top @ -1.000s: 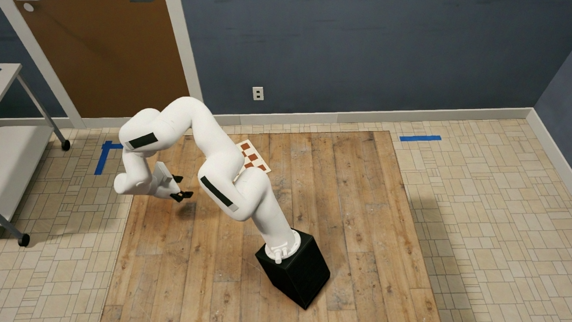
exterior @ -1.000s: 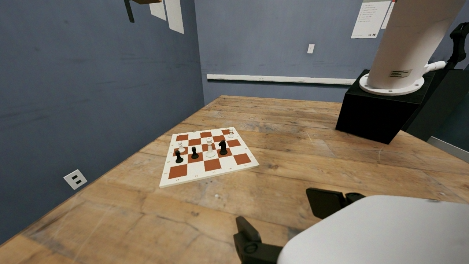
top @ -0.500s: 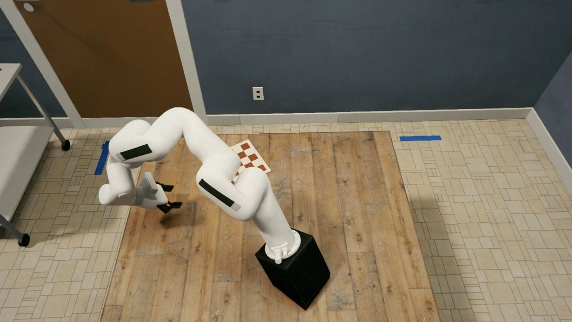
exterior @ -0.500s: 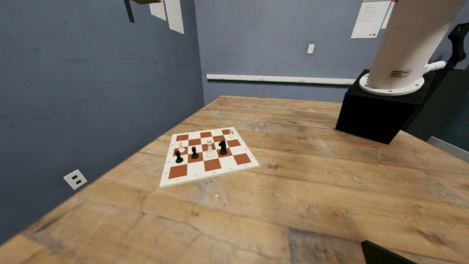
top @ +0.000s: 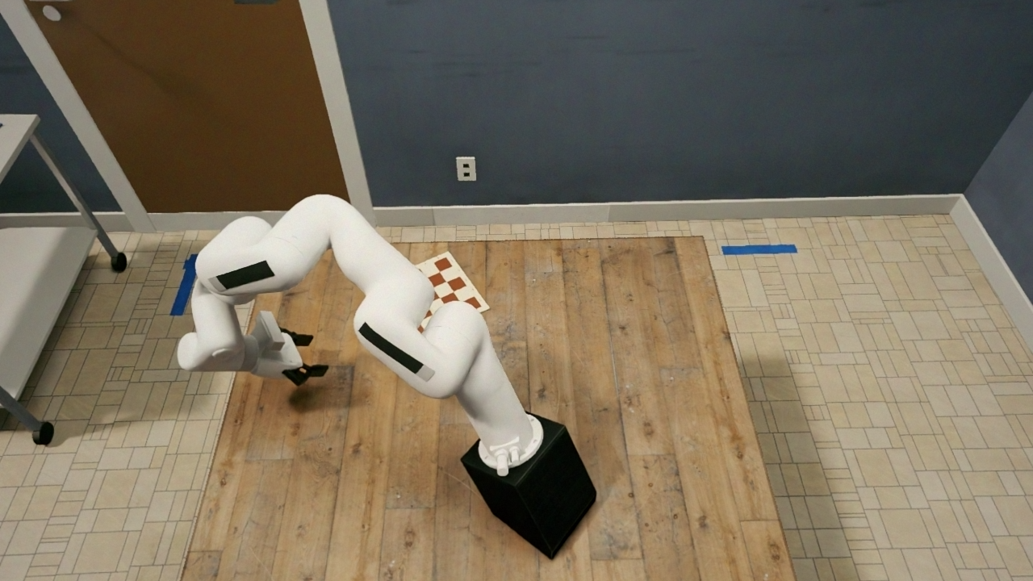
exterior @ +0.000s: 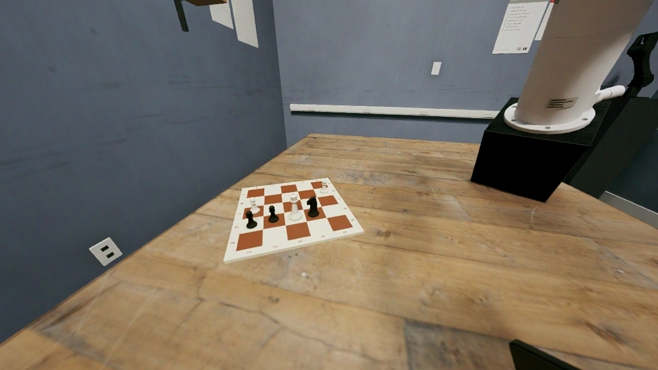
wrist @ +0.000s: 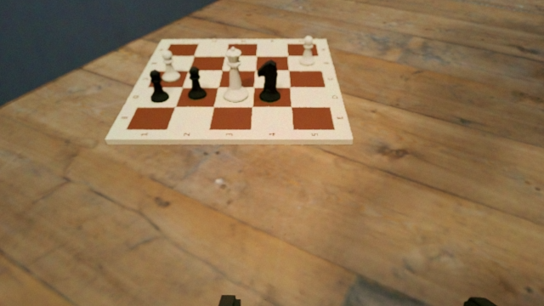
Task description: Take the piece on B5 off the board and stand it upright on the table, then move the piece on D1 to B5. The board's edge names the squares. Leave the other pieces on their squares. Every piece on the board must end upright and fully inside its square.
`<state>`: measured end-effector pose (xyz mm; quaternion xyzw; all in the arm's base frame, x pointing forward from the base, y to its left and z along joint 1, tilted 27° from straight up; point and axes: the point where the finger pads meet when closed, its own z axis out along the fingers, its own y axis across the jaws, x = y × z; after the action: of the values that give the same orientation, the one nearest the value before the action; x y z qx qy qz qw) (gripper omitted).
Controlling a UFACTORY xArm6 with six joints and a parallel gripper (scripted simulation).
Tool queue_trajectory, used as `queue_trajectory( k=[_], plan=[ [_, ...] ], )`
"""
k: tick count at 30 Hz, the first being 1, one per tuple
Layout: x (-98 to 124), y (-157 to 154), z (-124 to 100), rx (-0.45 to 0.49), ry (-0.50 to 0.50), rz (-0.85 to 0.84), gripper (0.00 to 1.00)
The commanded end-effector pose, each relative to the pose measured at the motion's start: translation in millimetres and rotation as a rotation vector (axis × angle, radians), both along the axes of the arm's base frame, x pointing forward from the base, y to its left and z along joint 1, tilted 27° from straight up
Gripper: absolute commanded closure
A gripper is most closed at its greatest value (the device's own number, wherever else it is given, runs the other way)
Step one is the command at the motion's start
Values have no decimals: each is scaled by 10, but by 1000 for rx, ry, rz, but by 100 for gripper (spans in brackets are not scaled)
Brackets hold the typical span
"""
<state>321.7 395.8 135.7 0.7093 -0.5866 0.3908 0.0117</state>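
The jaws stand wide apart with nothing between them, held over the left part of the wooden worktop [top: 613, 346], well apart from the chessboard [wrist: 272, 119]. In the wrist view only the two dark fingertips show at the bottom edge, and a stretch of worktop with a small white speck [wrist: 219, 182] lies between them and the board's near edge.

The white pawn [wrist: 307, 51] on B5 stands upright near the far right corner of the board. Its closest neighbour, the black knight [wrist: 269, 81] on D4, is apart from it. The black pawn [wrist: 158, 87] on D1 stands upright at the left side. A second white pawn [wrist: 170, 66] stands just behind it on C1, and another black pawn [wrist: 196, 83] stands beside it on D2. The white queen [wrist: 235, 76] stands on D3.

From above, the white arm [top: 375, 282] bends across the board and hides part of it; the rest shows. The arm rises from a black pedestal [top: 556, 498] on the worktop. Around it are a brown door [top: 194, 101], a wall socket [top: 466, 168], a wheeled cart [top: 35, 289] and blue tape [top: 758, 248] on the tiled floor.
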Motion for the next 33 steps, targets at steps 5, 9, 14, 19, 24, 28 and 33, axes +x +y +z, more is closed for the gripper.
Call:
queue_trajectory(
  k=[5,9,14,19,24,28,33],
  plan=[
    [1,10,16,3,-1,0,0],
    [1,10,16,3,-1,0,0],
    [1,10,16,3,-1,0,0],
    [1,10,16,3,-1,0,0],
    [1,10,16,3,-1,0,0],
    [1,10,16,3,-1,0,0],
    [-9,0,42,3,-1,0,0]
  ],
)
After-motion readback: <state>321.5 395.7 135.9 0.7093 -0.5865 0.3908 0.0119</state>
